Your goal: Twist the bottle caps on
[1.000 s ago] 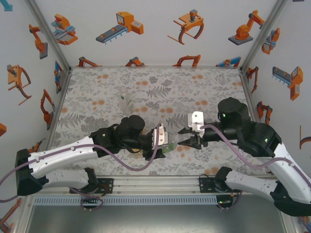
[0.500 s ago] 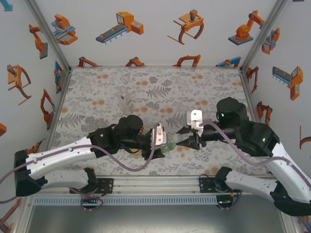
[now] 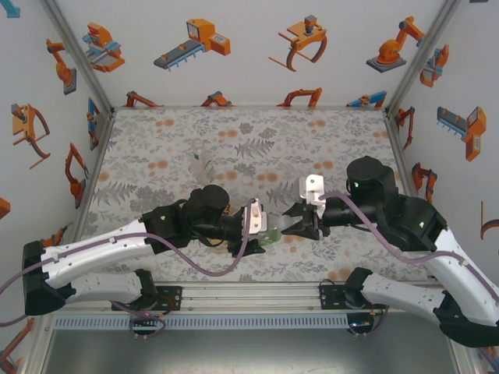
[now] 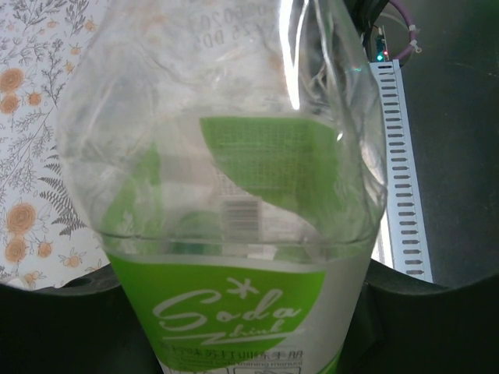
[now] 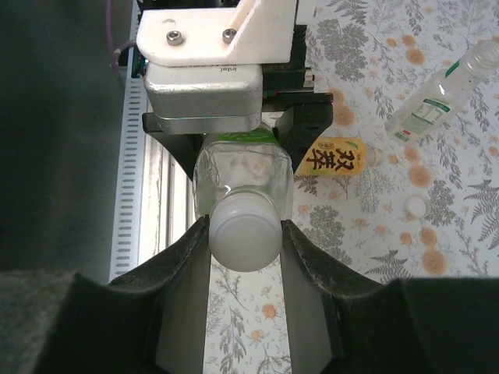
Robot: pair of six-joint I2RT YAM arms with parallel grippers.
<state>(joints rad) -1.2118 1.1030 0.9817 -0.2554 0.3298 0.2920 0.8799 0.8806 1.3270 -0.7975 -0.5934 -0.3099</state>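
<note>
White cap (image 5: 244,238) sits on the neck of the green-label bottle (image 4: 234,234), held sideways near the front of the table (image 3: 156,140); our right gripper (image 3: 293,226) pinches the cap from both sides and our left gripper (image 3: 265,233) hugs the bottle's body. We think the cap could go on crooked and jam if the two are not lined up, or the soft bottle could squash or spin in our left grip when we twist.
</note>
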